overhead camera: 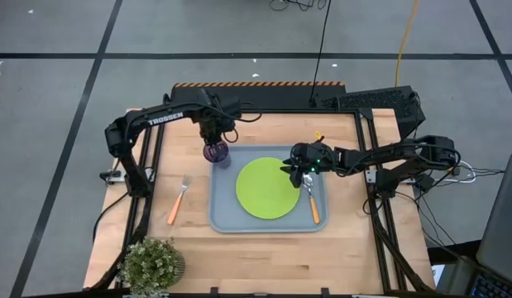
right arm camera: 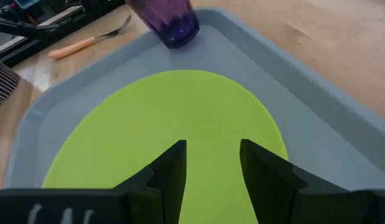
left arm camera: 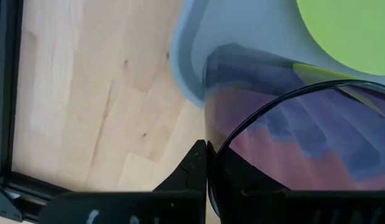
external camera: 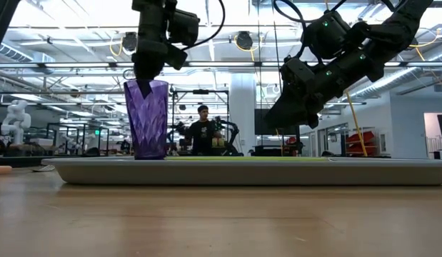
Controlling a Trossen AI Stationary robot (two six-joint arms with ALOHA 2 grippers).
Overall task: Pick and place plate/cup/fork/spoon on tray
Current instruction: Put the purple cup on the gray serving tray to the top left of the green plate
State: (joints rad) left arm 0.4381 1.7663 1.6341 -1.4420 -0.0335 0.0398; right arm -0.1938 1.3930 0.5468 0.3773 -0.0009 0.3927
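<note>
Plant (overhead camera: 153, 263): at near left table corner, well apart from both grippers.
Fork (overhead camera: 178, 199): flat on bare table (overhead camera: 264, 257), outside tray on left side; nearer than left gripper, well apart from it; tines toward the far edge.
Tray (overhead camera: 219, 217): mid-table; carries plate, spoon and cup.
Spoon (overhead camera: 312, 203): on tray along its right rim, just below right gripper, handle pointing to near edge; bowl end partly hidden by fingers.
Plate (overhead camera: 267, 188): flat in tray centre, directly ahead of and under right gripper.
Right gripper (overhead camera: 297, 170): above tray at plate's right edge; jaws parted, nothing between them, plate showing through the gap in right wrist view.
Cup (overhead camera: 216, 152): upright at tray's far left corner, base on the tray floor in low view.
Left gripper (overhead camera: 212, 136): straight above cup, jaws closed tight on its rim wall; one finger (left arm camera: 195, 168) outside the wall in left wrist view.
Room beyond: person (external camera: 203, 132) standing far off behind table in low view.
</note>
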